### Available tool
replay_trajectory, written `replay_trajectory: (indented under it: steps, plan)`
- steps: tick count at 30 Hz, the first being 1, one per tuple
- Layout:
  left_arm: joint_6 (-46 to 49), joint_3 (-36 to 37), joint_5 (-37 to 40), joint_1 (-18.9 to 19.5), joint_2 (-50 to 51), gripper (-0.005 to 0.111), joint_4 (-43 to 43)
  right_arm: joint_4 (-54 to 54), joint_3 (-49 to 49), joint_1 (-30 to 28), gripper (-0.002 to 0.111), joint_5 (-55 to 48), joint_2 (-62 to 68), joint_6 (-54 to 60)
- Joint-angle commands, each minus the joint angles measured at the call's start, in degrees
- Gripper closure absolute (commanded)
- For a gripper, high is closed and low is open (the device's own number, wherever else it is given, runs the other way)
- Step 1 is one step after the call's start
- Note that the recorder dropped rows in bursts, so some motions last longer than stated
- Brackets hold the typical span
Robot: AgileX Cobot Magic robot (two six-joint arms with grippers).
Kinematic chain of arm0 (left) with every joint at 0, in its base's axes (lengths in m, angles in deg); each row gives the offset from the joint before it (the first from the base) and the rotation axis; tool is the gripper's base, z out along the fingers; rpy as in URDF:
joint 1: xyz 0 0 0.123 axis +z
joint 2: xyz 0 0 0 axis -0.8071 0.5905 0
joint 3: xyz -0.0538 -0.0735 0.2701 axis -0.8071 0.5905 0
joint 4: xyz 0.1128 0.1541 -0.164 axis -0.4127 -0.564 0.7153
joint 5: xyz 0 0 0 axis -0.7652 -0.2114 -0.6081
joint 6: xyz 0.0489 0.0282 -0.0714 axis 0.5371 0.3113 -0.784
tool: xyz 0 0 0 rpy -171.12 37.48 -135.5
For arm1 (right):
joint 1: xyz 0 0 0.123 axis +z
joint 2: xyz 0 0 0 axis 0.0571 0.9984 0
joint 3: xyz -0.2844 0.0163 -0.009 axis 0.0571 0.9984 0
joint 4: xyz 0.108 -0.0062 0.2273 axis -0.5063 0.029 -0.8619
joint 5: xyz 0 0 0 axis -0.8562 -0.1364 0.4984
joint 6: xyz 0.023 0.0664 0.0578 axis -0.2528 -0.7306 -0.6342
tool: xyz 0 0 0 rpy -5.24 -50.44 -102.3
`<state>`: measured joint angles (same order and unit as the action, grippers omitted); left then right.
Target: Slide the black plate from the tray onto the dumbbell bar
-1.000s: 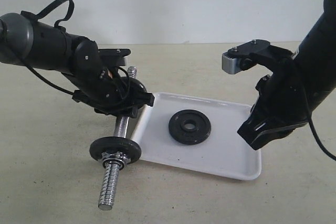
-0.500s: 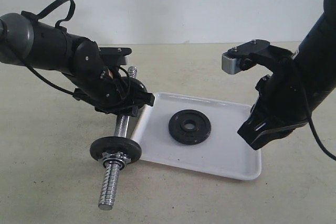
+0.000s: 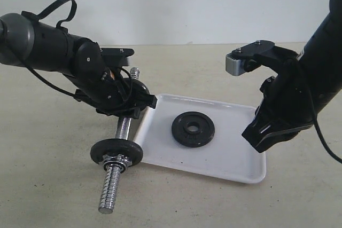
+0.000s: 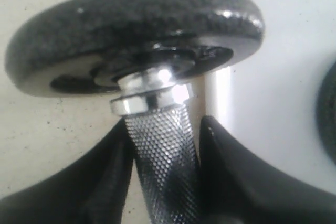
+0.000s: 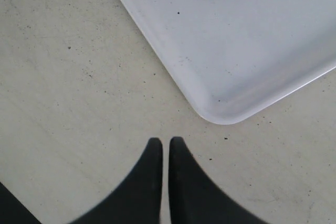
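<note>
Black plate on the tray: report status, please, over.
Left gripper shut on dumbbell bar. Right gripper shut, empty, above table by tray corner. Black plate flat in tray, untouched. Another disc already on bar's near end.

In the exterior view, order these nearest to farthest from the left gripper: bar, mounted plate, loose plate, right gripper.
1. Bar, held in the left gripper.
2. Mounted plate, lower left.
3. Loose plate, on the tray, centre.
4. Right gripper, far right.
</note>
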<state>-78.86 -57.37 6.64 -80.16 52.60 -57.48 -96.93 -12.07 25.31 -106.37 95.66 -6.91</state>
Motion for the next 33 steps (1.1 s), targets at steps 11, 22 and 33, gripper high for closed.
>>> replay_trajectory:
  steps: [11,22,33]
  plan:
    - [0.2,-0.3,0.9,-0.2,1.2,0.075,-3.0,-0.1,-0.4,0.0,0.109,0.0,-0.2,0.4]
    - [5.2,-0.3,1.8,-0.2,3.6,0.102,-5.9,-0.1,-0.4,0.0,0.109,0.1,-0.2,1.2]
    - [10.3,-0.3,1.2,-0.2,3.5,0.102,-8.0,-0.1,-0.4,0.0,0.109,4.0,-0.2,4.3]
